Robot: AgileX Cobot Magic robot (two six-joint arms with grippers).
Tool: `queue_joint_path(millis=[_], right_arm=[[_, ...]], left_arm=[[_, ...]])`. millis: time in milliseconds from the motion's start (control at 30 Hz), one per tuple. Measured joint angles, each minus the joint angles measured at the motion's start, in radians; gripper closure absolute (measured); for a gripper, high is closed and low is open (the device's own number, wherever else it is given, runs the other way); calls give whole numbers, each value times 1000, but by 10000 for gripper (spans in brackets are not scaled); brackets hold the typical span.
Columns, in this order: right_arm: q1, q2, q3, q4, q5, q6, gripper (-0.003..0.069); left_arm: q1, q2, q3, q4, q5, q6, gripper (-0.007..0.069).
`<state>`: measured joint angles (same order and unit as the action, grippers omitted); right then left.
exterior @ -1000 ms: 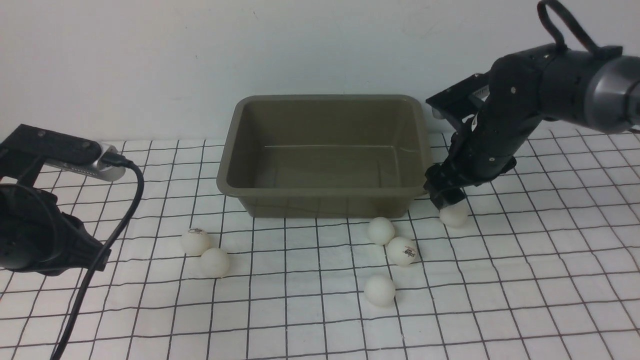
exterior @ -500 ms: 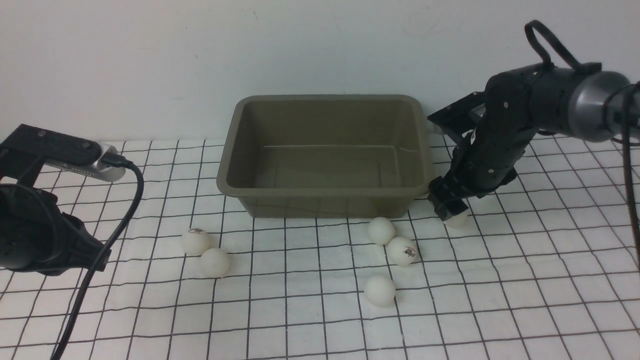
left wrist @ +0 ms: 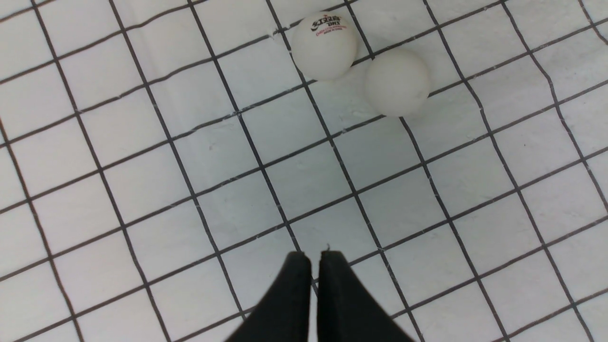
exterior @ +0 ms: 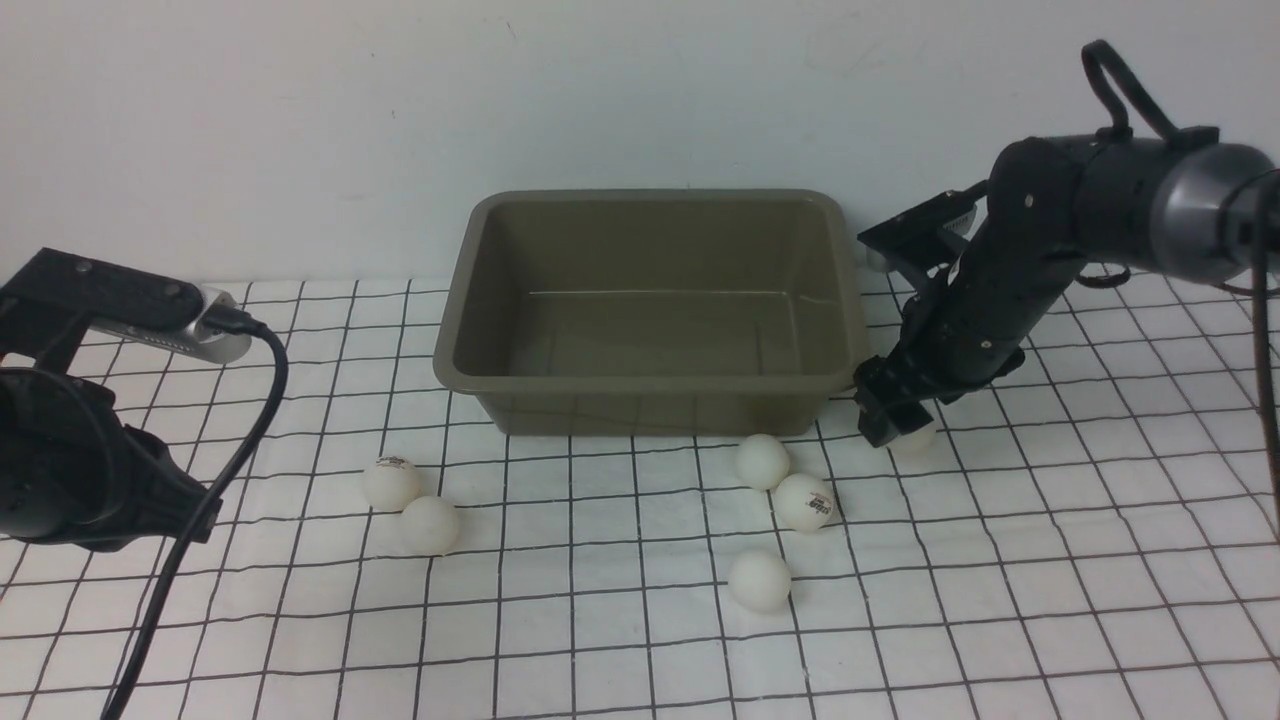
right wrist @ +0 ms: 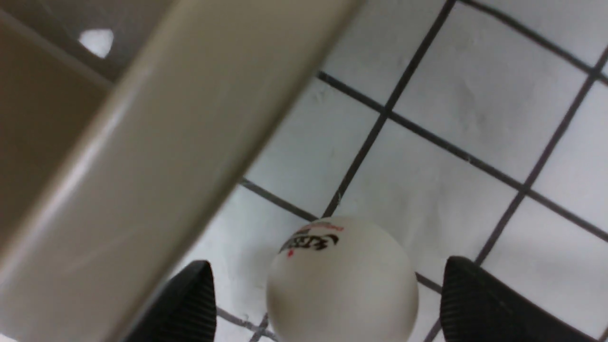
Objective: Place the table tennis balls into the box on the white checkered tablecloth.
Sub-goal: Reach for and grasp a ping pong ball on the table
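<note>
Right end effector has dropped, spread wide astride a ball.

The cloth is white, crossed by a thin black grid. The box is plain olive-brown. The balls are matte white. One at the box's right front corner bears a black-and-red logo, as does another off the box's left front. The left arm is black; the right arm is black with a grey segment.

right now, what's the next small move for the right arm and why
Probably close the right gripper on the logo ball: its open fingers straddle that ball on the tablecloth beside the box, with gaps both sides, so squeezing should secure it.
</note>
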<state>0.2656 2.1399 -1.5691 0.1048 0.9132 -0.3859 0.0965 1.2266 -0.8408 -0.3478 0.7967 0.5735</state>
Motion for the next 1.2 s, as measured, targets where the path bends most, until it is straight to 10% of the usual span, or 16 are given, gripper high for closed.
queue_joint_path(millis=[533,1200], right_arm=[[0,15,-1,0,-34,0,296],[0,-90,-1,-105,98,75,296]], left_arm=[[0,0,0,0,0,2,615],[0,0,0,0,0,3,615]])
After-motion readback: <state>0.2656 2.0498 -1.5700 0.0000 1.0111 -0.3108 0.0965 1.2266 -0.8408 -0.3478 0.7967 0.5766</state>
